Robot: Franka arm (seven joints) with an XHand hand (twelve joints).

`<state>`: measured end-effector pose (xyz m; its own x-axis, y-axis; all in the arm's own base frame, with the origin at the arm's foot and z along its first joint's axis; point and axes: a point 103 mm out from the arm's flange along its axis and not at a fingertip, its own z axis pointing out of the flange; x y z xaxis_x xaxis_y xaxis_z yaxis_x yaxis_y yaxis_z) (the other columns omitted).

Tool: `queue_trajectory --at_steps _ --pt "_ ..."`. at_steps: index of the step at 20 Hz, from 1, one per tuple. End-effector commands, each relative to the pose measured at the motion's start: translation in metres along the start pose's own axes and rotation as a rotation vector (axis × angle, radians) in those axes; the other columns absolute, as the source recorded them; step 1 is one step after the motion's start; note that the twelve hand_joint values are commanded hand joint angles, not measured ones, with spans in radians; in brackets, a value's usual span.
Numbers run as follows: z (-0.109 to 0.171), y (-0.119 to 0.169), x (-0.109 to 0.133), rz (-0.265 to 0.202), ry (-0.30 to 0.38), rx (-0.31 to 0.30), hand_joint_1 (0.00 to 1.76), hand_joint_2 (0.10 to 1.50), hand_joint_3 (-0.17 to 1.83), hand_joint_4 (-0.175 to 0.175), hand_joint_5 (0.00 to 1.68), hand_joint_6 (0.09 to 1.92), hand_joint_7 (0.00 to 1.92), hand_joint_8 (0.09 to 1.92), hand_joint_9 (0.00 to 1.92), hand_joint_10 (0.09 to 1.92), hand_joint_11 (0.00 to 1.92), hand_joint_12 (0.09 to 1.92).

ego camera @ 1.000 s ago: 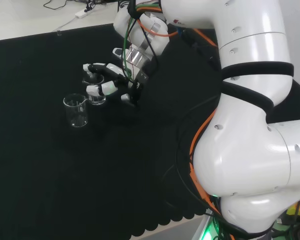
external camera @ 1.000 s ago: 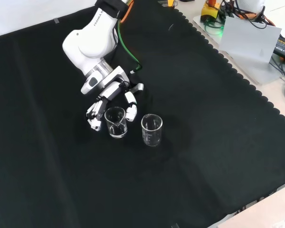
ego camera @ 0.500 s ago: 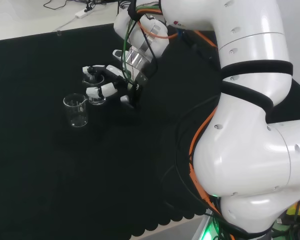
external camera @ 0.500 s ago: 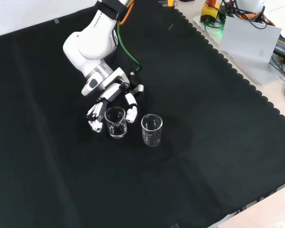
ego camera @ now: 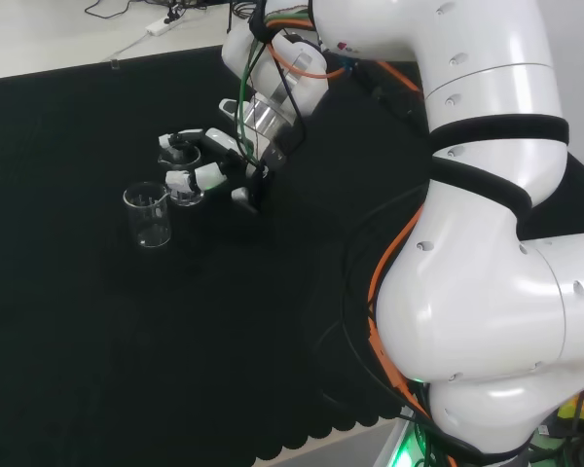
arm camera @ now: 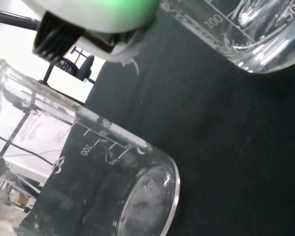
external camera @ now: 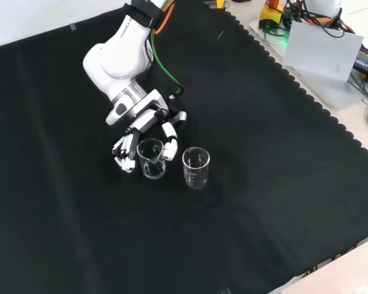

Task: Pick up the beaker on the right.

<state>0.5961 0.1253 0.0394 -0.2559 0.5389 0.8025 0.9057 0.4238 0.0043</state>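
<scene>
The beaker stands near the counter's middle, inside my robot hand, whose fingers curl round its wall; a second beaker stands just beside it. Clear glass should be light, stiff, slippery and breakable, so I'd hold mid-wall. Since a second ago my fingers have closed in slightly.

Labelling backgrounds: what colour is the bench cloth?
Black, plain; the front view shows the cloth best.

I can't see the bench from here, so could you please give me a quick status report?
Hand curled round one beaker, still on the cloth. Second beaker stands apart, beside it. Nothing else near.
</scene>
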Motion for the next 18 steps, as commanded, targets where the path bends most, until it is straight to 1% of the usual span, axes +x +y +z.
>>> queue_trajectory --at_steps 1,2,4,5,6,8,9,10,13,15,18 --pt "0.003 0.001 0.001 0.004 0.001 0.008 1.02 0.57 0.72 0.003 0.63 0.57 0.48 0.51 0.55 0.52 0.01 1.33" --pt "0.002 0.001 0.001 0.007 0.005 0.003 1.02 0.58 0.72 0.007 0.64 0.71 0.5 0.51 0.56 0.52 0.01 1.34" --pt "0.002 0.0 0.0 0.014 0.025 0.001 1.05 0.6 0.72 0.019 0.72 0.87 0.56 0.53 0.6 0.53 0.05 1.34" --pt "0.002 0.0 -0.001 0.018 0.034 -0.001 1.06 0.6 0.73 0.022 0.75 0.91 0.59 0.53 0.62 0.53 0.07 1.34" --pt "0.004 0.0 -0.001 0.016 0.033 0.019 1.06 0.61 0.73 0.023 0.77 0.93 0.6 0.54 0.63 0.53 0.08 1.34" --pt "0.03 0.021 0.005 0.032 0.018 0.02 1.07 0.61 0.73 0.022 0.79 0.96 0.62 0.54 0.65 0.53 0.1 1.34" --pt "0.042 0.03 0.008 0.034 0.012 0.017 1.07 0.61 0.73 0.021 0.79 0.96 0.62 0.54 0.65 0.53 0.1 1.34" --pt "0.046 0.034 0.009 0.028 0.015 0.014 1.08 0.6 0.73 0.019 0.78 0.97 0.62 0.54 0.65 0.53 0.1 1.34" --pt "0.027 0.016 0.007 0.005 0.053 0.0 1.09 0.59 0.73 0.015 0.75 0.98 0.61 0.53 0.65 0.52 0.11 1.33" --pt "0.013 0.005 0.003 0.002 0.062 -0.002 1.09 0.58 0.75 0.009 0.72 1.0 0.6 0.53 0.64 0.52 0.11 1.33" --pt "0.003 -0.003 0.0 0.005 0.064 -0.009 1.1 0.56 0.77 0.002 0.66 1.02 0.58 0.53 0.62 0.51 0.1 1.33"
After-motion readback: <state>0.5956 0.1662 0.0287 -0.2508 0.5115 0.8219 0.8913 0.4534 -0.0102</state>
